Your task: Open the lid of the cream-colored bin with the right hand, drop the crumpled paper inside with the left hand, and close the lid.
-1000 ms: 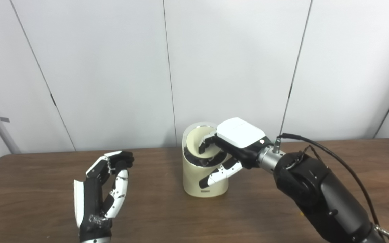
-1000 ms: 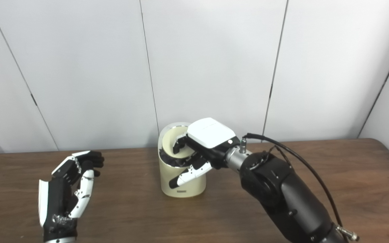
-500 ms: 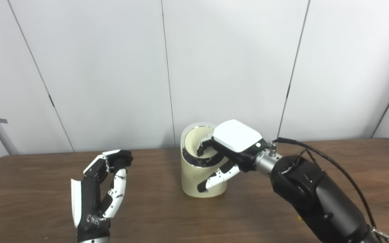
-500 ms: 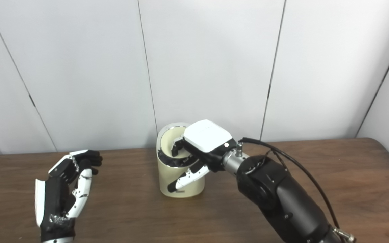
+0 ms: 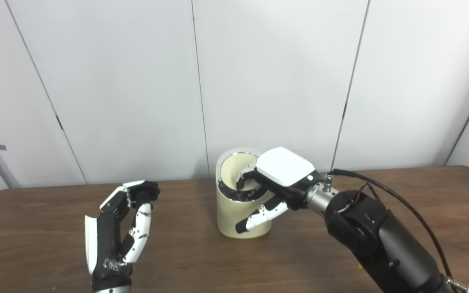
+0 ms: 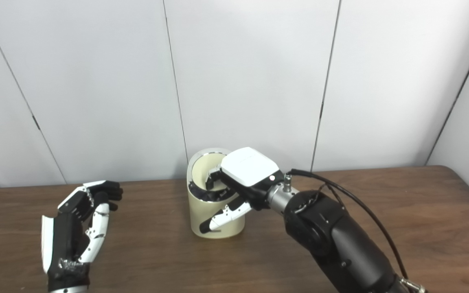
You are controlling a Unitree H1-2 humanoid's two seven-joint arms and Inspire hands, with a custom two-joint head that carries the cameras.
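The cream-colored bin [image 5: 227,217] stands at mid-table near the back edge. Its round lid [image 5: 232,167] is pushed down into the bin, showing its cream top and a dark gap beneath. My right hand [image 5: 283,169] reaches in from the right, its fingers [image 5: 246,176] curled over the lid's edge and its thumb [image 5: 259,215] hanging in front of the bin's wall. My left hand [image 5: 116,228] stands upright well to the left of the bin, fingers bent in and together, holding nothing. No crumpled paper is visible anywhere; the bin's inside is hidden.
The brown wooden table [image 5: 35,228] runs back to a white panelled wall [image 5: 279,73] just behind the bin. A black cable [image 5: 381,188] loops over my right forearm. Bare tabletop lies between my left hand and the bin.
My right hand has sunk slightly and the lid has tilted lower with it. The view has shifted a little. The left hand has stayed put.
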